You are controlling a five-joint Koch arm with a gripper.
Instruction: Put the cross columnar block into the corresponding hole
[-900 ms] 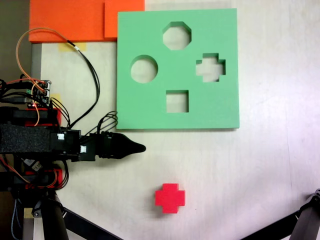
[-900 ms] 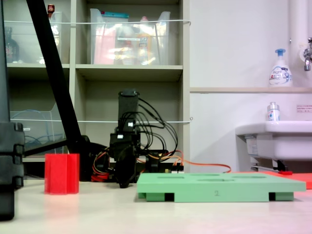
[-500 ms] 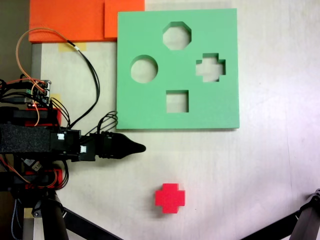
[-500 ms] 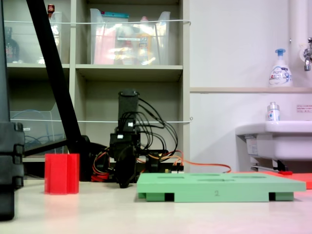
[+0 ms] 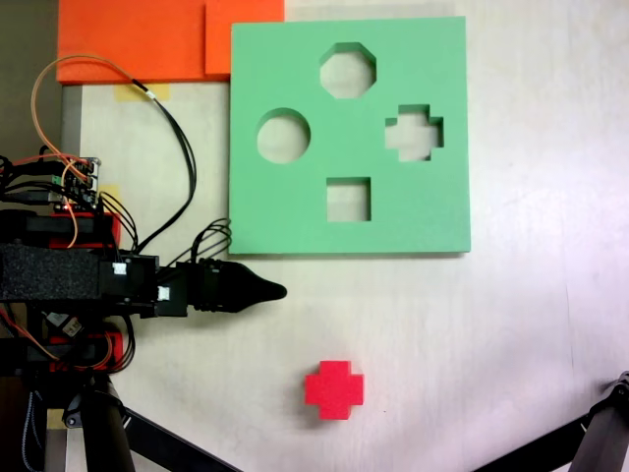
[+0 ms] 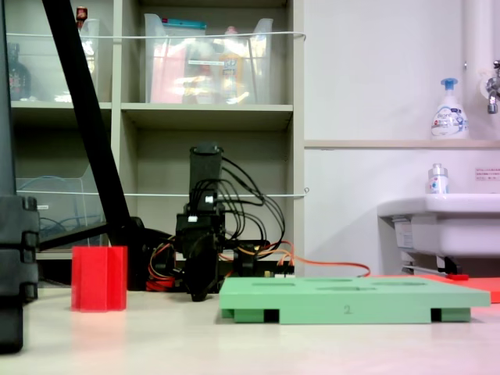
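- While I lie low along the left side of the table in a fixed view, my black gripper [image 5: 270, 291] points right and tapers to one dark tip — my two jaws sit one behind the other for the camera, so I cannot tell whether they are parted or closed. Nothing is between them that I can see.
- Behind me, at the far left of that view, sit my base, a small circuit board [image 5: 69, 182] and loops of orange and black wires [image 5: 182, 147].
- An orange foam sheet [image 5: 138, 39] lies at the top left corner, touching the upper left edge of the green foam board [image 5: 295, 211].
- The board lies flat just above and to the right of my tip, apart from it. It has four cutouts: round at the left, octagonal at the top, square at the bottom, and the plus-shaped hole [image 5: 414, 132] at the right — empty.
- The red cross block [image 5: 333, 389] stands alone on the pale table [image 5: 511, 334], below the board and to the lower right of my tip, well apart from both.
- In a fixed view from table level, the block [image 6: 99, 278] stands upright at the left, I hang near the table in the middle [image 6: 200, 293], and the board [image 6: 351, 299] lies at the right with a white sink [image 6: 441, 223] behind it.
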